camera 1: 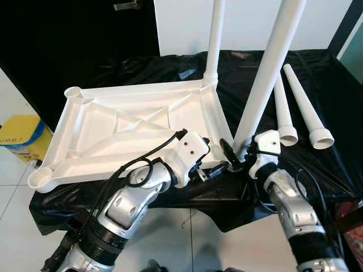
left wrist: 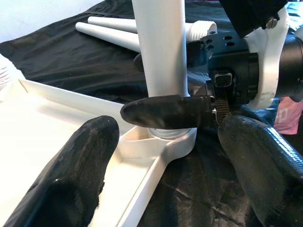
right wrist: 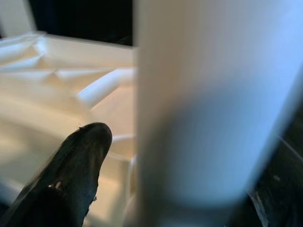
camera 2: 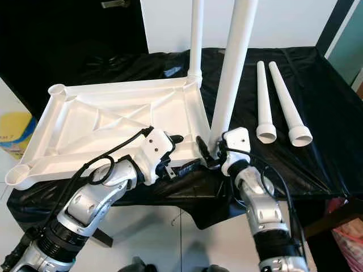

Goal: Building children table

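The white table top (camera 1: 113, 127) lies upside down on a black cloth. One white leg (camera 1: 214, 39) stands in its far right corner socket. A second, thicker-looking leg (camera 1: 266, 73) stands upright in the near right corner socket (left wrist: 165, 142). My right gripper (camera 1: 235, 154) is open around the base of this leg; one finger (left wrist: 165, 111) crosses its front. My left gripper (left wrist: 165, 137) is open just beside that corner, its fingers (left wrist: 75, 175) spread on either side of the top's edge, holding nothing.
Two loose white legs (camera 1: 282, 107) (camera 1: 308, 110) lie on the cloth to the right. The top's two left corner sockets (camera 1: 72, 92) (camera 1: 39, 177) are empty. A yellow container (camera 1: 22, 136) stands on the tiled floor at the left. The table's front edge is close to me.
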